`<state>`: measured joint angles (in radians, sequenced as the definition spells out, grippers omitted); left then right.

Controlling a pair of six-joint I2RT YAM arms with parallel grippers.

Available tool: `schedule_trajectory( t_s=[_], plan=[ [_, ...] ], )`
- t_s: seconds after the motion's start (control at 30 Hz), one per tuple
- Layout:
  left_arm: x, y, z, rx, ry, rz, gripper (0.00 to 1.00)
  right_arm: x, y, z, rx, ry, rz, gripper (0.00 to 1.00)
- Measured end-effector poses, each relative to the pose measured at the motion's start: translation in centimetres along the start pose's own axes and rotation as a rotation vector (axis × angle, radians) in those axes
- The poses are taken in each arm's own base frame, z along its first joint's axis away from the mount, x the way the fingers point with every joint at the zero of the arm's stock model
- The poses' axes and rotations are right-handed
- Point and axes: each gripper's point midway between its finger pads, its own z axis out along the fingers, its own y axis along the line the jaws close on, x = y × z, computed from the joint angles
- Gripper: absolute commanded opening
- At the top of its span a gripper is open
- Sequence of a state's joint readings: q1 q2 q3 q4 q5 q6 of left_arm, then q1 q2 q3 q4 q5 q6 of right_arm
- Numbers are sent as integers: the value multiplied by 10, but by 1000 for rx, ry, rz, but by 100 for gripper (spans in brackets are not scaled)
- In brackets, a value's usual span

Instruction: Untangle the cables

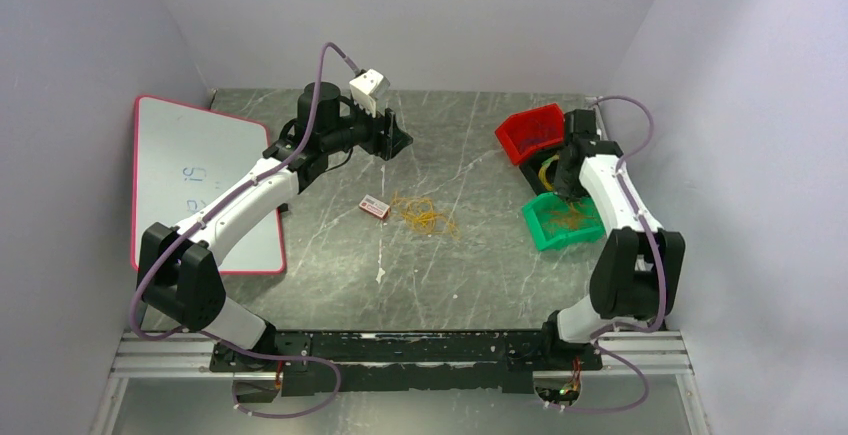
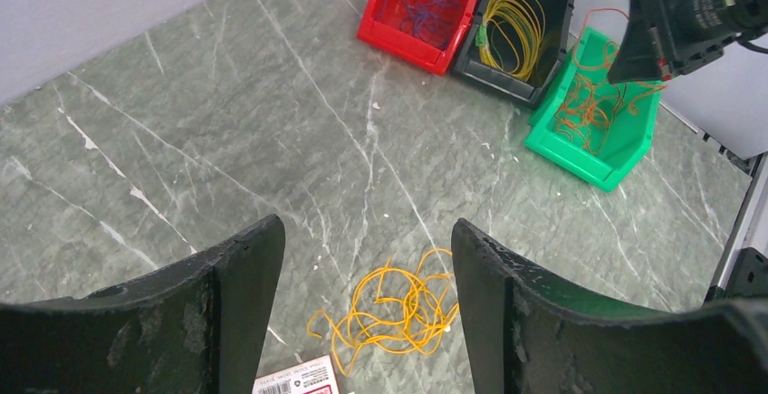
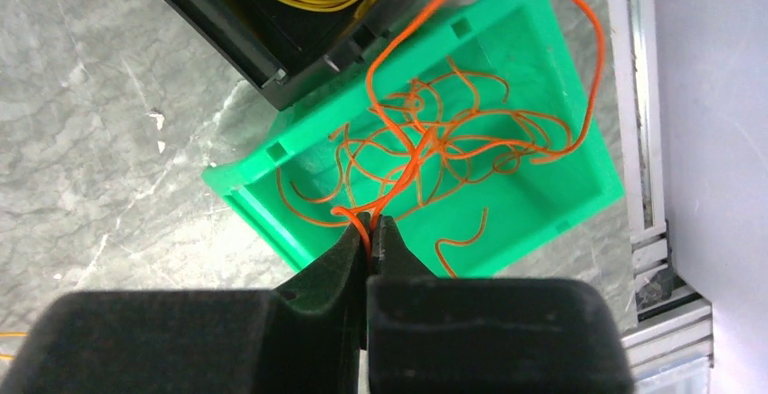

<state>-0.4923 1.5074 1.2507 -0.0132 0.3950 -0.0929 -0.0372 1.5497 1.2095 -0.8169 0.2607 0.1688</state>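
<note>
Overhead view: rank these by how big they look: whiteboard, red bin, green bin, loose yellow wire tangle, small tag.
1. whiteboard, by far the largest
2. red bin and green bin: look about alike, so not ranked against each other
3. yellow wire tangle, a somewhat smaller spread
4. small tag, the smallest

L tool [image 2: 362, 242] open, arm [image 1: 250, 195] stretched fwd; R tool [image 3: 369, 224] pinched shut.

The left arm [image 1: 245, 200] and right arm [image 1: 620, 190] wear white shells over black joints, with a purple hose [image 1: 319, 85] running along each. Scuffed, curved black fingers [image 2: 237, 303] tip the left gripper [image 2: 367, 226]; a white camera box [image 1: 370, 90] caps its wrist.
</note>
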Motion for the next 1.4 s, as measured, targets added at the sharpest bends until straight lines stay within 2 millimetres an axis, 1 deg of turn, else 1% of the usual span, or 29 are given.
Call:
schedule_trajectory(
  t_s=[0.13,0.2,0.3,0.37,0.47,0.53,0.63,0.77,0.93,1.0,1.13,1.2,1.4],
  plan=[
    [0,0,0,0,0,0,73,1,-6,-14,17,-45,72,0],
    [0,0,0,0,0,0,73,4,-6,-14,19,-43,94,0],
    [0,0,0,0,0,0,73,12,-5,-9,24,-19,113,1],
    [0,0,0,0,0,0,73,17,-4,-5,28,-1,121,11],
    [0,0,0,0,0,0,73,19,-3,0,35,12,133,29],
    [0,0,0,0,0,0,73,19,-4,1,43,13,141,36],
    [0,0,0,0,0,0,73,16,-6,0,53,5,146,43],
    [0,0,0,0,0,0,73,4,-10,-6,72,-28,152,46],
    [0,0,0,0,0,0,73,-12,-13,-18,76,-67,152,46],
    [0,0,0,0,0,0,73,-14,-12,-22,61,-79,156,46],
    [0,0,0,0,0,0,73,-20,2,-32,-38,-122,171,46],
    [0,1,0,-3,0,1,73,-27,16,-41,-139,-175,181,46],
    [1,3,0,-15,5,-2,72,-56,68,-85,-504,-364,164,47]
  ],
)
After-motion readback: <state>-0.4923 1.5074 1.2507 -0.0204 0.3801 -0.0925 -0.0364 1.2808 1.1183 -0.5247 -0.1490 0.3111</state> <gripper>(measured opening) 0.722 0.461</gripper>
